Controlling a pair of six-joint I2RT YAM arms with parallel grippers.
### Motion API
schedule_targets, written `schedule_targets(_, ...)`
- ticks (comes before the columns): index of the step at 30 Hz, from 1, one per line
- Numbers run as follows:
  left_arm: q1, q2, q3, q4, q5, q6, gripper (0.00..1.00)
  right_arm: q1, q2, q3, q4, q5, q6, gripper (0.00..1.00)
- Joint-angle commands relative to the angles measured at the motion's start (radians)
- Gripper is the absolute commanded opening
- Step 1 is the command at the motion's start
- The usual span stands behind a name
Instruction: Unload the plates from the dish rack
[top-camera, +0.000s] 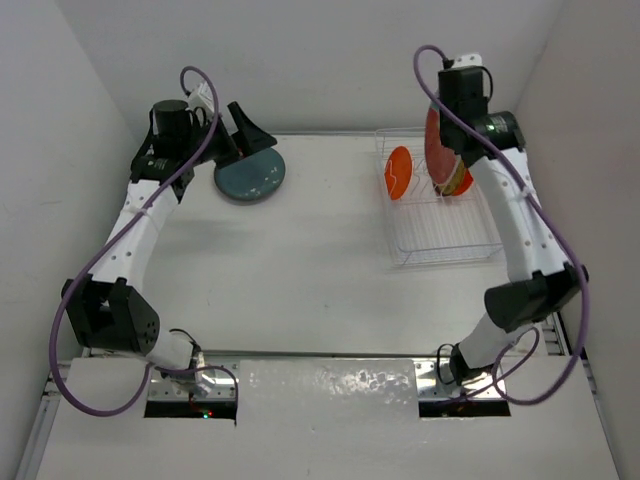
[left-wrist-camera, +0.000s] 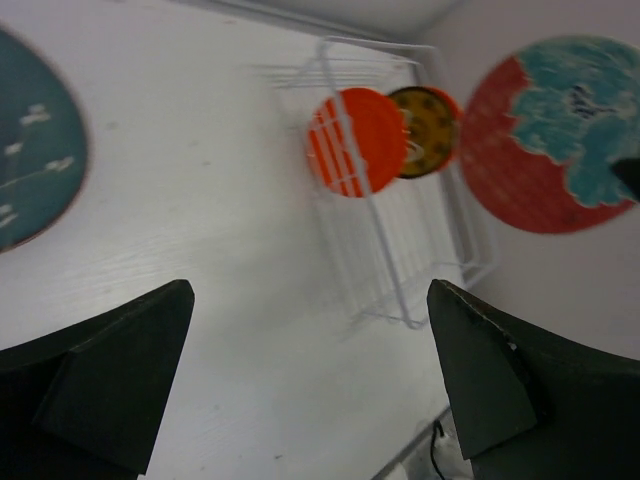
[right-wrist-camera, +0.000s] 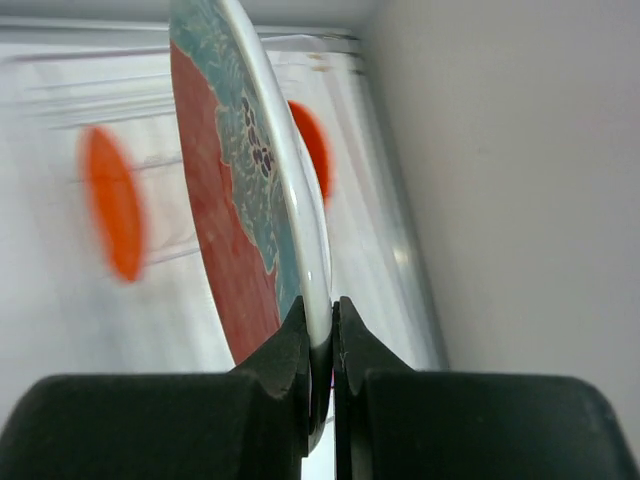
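Observation:
The white wire dish rack stands at the back right. My right gripper is shut on the top rim of the large red plate with a mottled teal centre, which is held up in the air, clear above the rack. A small orange plate and a yellow-centred plate stand in the rack. The teal plate lies flat on the table at the back left. My left gripper hangs open high above the table, holding nothing.
White walls close in the table on the left, right and back; the right wall runs close beside the rack. The two arm bases sit at the near edge behind a clear strip.

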Motion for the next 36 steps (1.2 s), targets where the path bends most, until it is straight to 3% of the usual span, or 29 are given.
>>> schedule_targets(1,-0.018,-0.027,-0.019,0.287,0.327,-0.049,1.00,-0.014,-0.165,-0.014,0.086,-0.342,0.122,0.00)
schedule_targets(2,-0.018,-0.012,-0.009,0.296,0.342,-0.050,1.00,-0.033,-0.180,-0.040,0.101,-0.470,0.168,0.00)
schedule_targets(3,-0.018,-0.004,-0.003,0.296,0.362,-0.040,1.00,-0.084,-0.187,-0.051,0.112,-0.744,0.267,0.00)
schedule_targets(4,-0.018,0.005,0.003,0.292,0.369,-0.034,1.00,-0.109,-0.190,-0.070,0.179,-0.904,0.313,0.00)
schedule_targets(6,-0.020,0.027,0.004,0.260,0.372,-0.009,1.00,-0.130,-0.203,-0.166,0.297,-1.131,0.468,0.00)
schedule_targets(7,-0.020,0.031,-0.002,0.252,0.372,-0.003,1.00,-0.130,-0.212,-0.242,0.436,-1.260,0.513,0.00)
schedule_targets(12,-0.032,0.037,-0.035,0.221,0.349,0.028,0.97,-0.118,-0.223,-0.355,0.647,-1.376,0.708,0.00)
schedule_targets(16,-0.058,0.044,-0.043,0.241,0.341,0.011,0.95,-0.063,-0.218,-0.412,0.746,-1.381,0.760,0.00)
schedule_targets(20,-0.075,0.074,-0.031,0.243,0.330,0.003,0.92,0.008,-0.195,-0.424,0.801,-1.369,0.795,0.00)
schedule_targets(28,-0.077,0.106,-0.005,0.132,0.254,0.077,0.84,0.022,-0.181,-0.421,0.784,-1.333,0.775,0.00)
schedule_targets(29,-0.077,0.108,-0.011,0.140,0.272,0.071,0.65,0.022,-0.180,-0.429,0.792,-1.336,0.789,0.00)
schedule_targets(30,-0.077,0.108,-0.011,0.152,0.278,0.062,0.55,0.023,-0.180,-0.438,0.807,-1.339,0.798,0.00)
schedule_targets(32,-0.077,0.110,-0.025,0.195,0.292,0.025,0.17,0.026,-0.171,-0.452,0.823,-1.338,0.802,0.00)
schedule_targets(35,-0.075,0.110,-0.042,0.276,0.336,-0.045,0.00,0.026,-0.158,-0.464,0.812,-1.333,0.780,0.00)
schedule_targets(36,-0.075,0.107,-0.048,0.301,0.338,-0.061,0.00,0.026,-0.157,-0.470,0.809,-1.333,0.771,0.02)
